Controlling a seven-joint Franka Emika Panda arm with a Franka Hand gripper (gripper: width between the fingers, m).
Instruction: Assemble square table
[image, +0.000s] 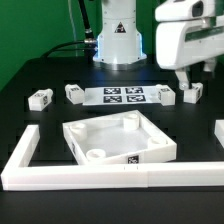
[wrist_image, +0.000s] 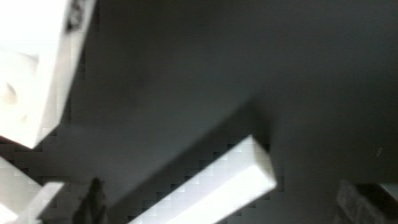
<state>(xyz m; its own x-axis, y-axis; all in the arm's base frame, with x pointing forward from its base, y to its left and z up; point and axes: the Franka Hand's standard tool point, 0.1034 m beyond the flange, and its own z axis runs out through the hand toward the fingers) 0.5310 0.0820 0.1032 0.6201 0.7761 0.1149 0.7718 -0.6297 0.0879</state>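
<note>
The square table's white slab lies rim up in the middle of the black table, with round sockets in its corners. Several short white legs lie behind it in a row: two at the exterior view's left and two at the right. My gripper hangs open above the table near the border wall's right end and holds nothing. In the wrist view a blurred white piece, probably that end of the wall, lies slantwise below the open gripper, between the dark fingers.
The marker board lies between the two pairs of legs. A long white L-shaped border wall runs along the front and up the exterior view's left side. The robot's base stands at the back. A white shape fills one side of the wrist view.
</note>
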